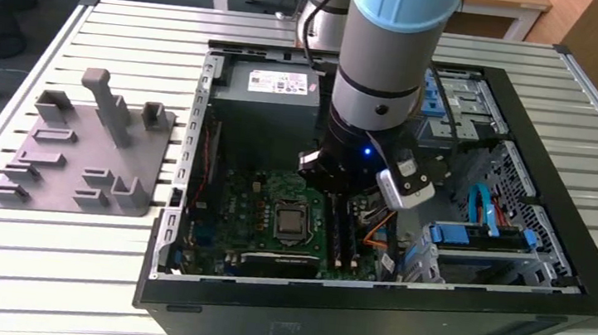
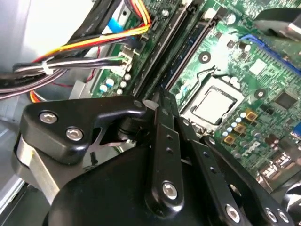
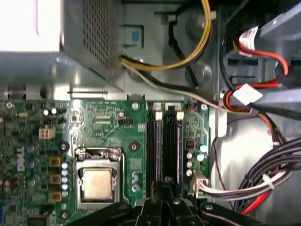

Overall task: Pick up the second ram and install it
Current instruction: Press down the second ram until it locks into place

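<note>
The open computer case (image 1: 374, 300) sits on the slatted table (image 1: 43, 274) with the grey holder plate (image 1: 84, 153) at its nine o'clock, and the arm (image 1: 381, 76) hides only the back right part of the motherboard (image 1: 261, 213) in the exterior view. In both wrist views the gripper (image 3: 168, 184) has its fingers pressed together over the black memory slots (image 3: 165, 146), its tips masking whether anything is between them. The second ram (image 3: 179, 148) shows as a thin blue strip edge-on, standing in the slot beside the gripper's tip, so I cannot tell whether it is gripped

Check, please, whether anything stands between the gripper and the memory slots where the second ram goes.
Nothing visible does. In the first wrist view the gripper hangs directly over the black memory slots, and the cable bundle lies off to one side, not across them.
</note>
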Motion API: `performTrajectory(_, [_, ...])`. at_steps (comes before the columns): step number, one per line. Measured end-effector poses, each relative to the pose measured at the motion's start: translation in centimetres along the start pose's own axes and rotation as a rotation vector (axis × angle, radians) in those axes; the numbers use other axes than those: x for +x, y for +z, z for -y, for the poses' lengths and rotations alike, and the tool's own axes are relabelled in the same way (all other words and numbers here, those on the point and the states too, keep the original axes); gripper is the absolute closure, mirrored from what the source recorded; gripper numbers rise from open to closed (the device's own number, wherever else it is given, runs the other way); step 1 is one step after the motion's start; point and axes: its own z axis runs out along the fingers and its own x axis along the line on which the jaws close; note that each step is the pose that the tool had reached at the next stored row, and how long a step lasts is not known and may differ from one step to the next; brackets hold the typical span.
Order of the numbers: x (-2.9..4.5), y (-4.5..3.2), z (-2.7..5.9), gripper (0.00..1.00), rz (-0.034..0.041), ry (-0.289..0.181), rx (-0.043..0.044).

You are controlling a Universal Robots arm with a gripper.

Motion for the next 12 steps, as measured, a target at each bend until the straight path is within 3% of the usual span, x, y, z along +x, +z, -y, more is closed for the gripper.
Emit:
performTrajectory(2, [-0.02, -0.56, -0.08, 0.90, 0.0000, 0.000, 0.0002])
performTrajectory(8, [-0.06, -3.17, -0.04, 0.90, 0.0002, 0.000, 0.0000])
performTrajectory(12, [-0.07, -3.61, -0.03, 0.90, 0.0003, 0.000, -0.0002])
